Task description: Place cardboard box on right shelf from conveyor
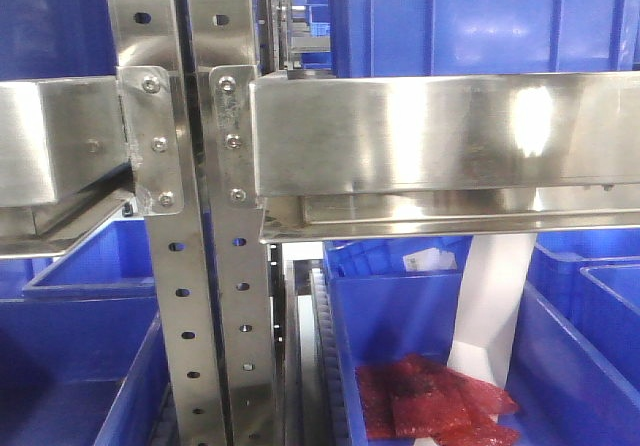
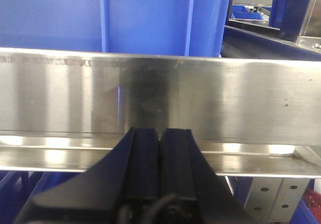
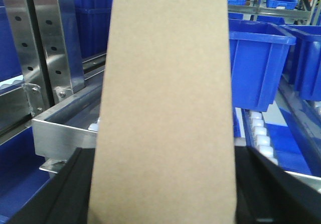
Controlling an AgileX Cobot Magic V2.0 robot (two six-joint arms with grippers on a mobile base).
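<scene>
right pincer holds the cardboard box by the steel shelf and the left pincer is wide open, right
No: the left pincer is shut, fingers pressed together, as the left wrist view shows. The right pincer does hold the cardboard box by the steel shelf.

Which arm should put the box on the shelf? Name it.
Right. The right gripper holds the box, shelf just ahead; the left gripper is shut, empty, facing a steel beam.
</scene>
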